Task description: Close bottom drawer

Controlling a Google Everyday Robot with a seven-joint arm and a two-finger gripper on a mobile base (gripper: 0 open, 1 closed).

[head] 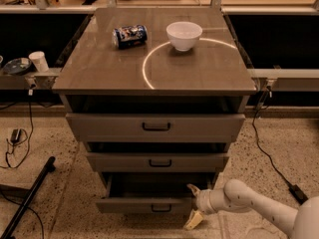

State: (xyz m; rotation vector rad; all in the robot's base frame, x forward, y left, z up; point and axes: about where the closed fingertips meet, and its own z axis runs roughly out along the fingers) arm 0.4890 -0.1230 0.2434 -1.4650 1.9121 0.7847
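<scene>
Fingers (195, 220) of the robot's cream two-finger gripper (193, 204) stand spread apart at the right end of the bottom drawer (144, 204), a grey-brown cabinet drawer with the narrowest front panel and a small black bar handle (160, 208); one pale tip shows above the panel's right corner, the other below and nearer, and whether either touches the panel cannot be told. Behind the gripper, the rounded white arm (249, 203) reaches in from the near right corner of the scene. The bottom drawer is pulled out toward the camera, its dark interior open to view, lowest of three in the grey-brown cabinet (199, 68). Above it, the mid-width middle drawer (157, 162) and the widest top drawer (155, 127) each sit slightly ajar. On the cabinet's far top lie a blue drinks can (130, 35) on its side and, to its right, an upright white bowl (184, 35). A black pole (27, 200) slants across the speckled floor (65, 183) at near left.
</scene>
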